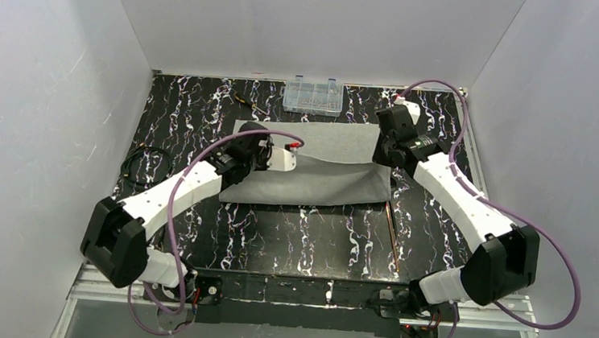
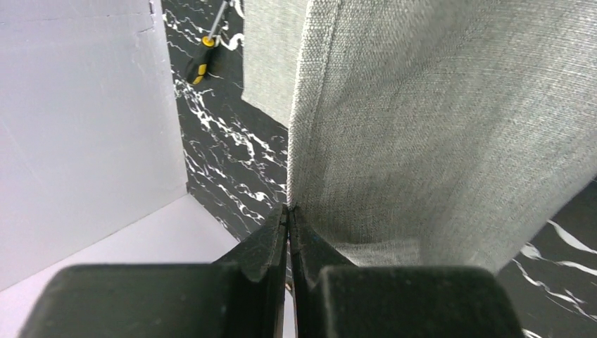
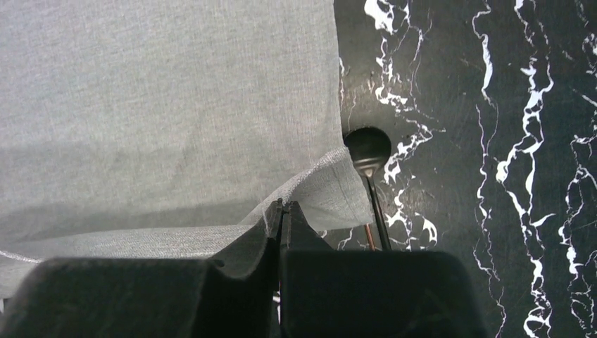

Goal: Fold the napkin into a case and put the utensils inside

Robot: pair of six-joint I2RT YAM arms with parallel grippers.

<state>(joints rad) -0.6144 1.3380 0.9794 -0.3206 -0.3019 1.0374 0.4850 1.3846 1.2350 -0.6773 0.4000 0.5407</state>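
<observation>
Both claws are clamped on the big square light-grey fabric napkin (image 1: 312,170) right now. The left claw (image 2: 288,211) is pinched tight on its hemmed left edge, and the right claw (image 3: 281,208) is pinched on a right-hand corner. The far part lies flat on the black white-veined marble worktop (image 1: 275,232), while the near part is held up between them. The thin copper-brown metal utensils (image 1: 393,233) lie on the worktop just right of the napkin, with the dark rounded spoon head (image 3: 367,149) right beside the cloth's edge.

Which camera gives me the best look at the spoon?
Right wrist: the spoon head lies in plain view beside the napkin edge. Top external shows the utensils only as thin lines; left wrist shows none of it.
</observation>
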